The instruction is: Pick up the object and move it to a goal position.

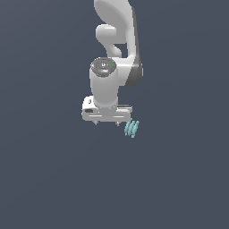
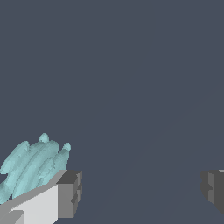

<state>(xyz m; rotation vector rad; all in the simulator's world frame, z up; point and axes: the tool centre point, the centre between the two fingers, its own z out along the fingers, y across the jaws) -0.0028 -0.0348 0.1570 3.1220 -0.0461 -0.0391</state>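
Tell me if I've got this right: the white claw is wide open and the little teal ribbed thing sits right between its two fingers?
Not quite. The gripper is wide open, but the teal ribbed object is not between the fingers: the wrist view shows it outside one finger, with the gap between them empty. In the exterior view the object sits off to that view's right of the gripper.

Only a plain dark grey-blue surface (image 1: 44, 179), seemingly featureless, lies around.

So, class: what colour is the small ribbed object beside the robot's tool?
Pale teal, almost cyan. The object shows best in the wrist view.
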